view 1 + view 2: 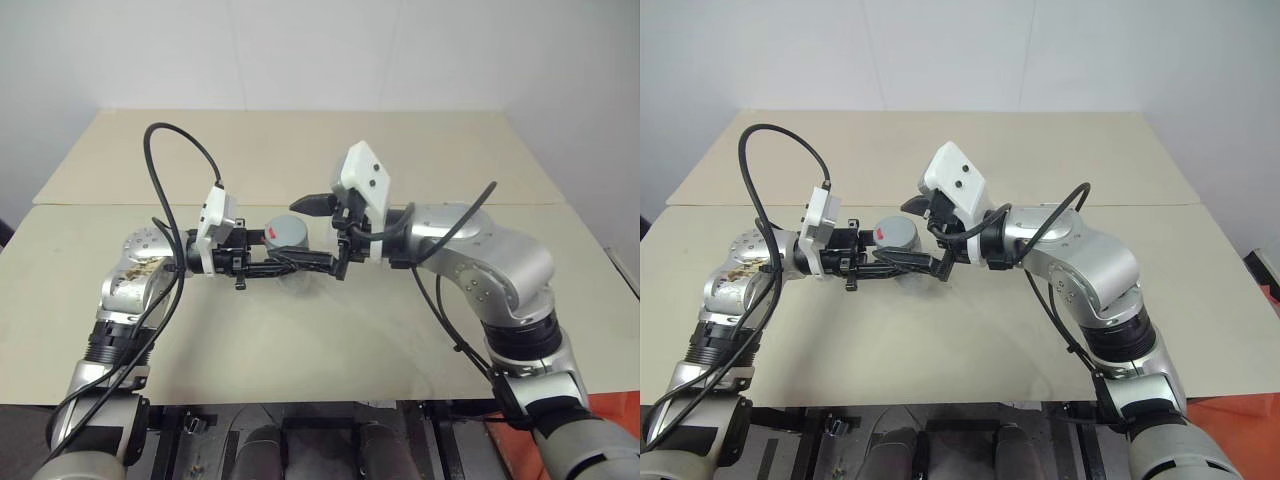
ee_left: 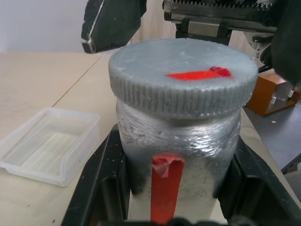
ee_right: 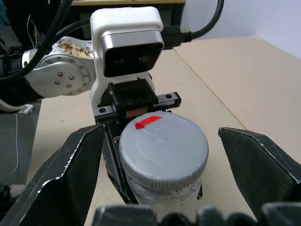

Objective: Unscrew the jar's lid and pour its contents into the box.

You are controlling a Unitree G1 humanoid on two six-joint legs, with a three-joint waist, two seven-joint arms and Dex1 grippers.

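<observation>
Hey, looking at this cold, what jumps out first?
The jar held above the table in the shut left claw, its grey lid with a red mark still on. The right claw stands wide open, one finger either side of the lid, not touching it. The clear box lies on the table beyond.

The two head views look forward and down over the counter [image 1: 300,340] from above, side by side, sharing nearly the whole scene. Each wrist view sits very close, facing the jar [image 2: 178,155] from opposite sides, both catching its lid [image 3: 163,146].
</observation>
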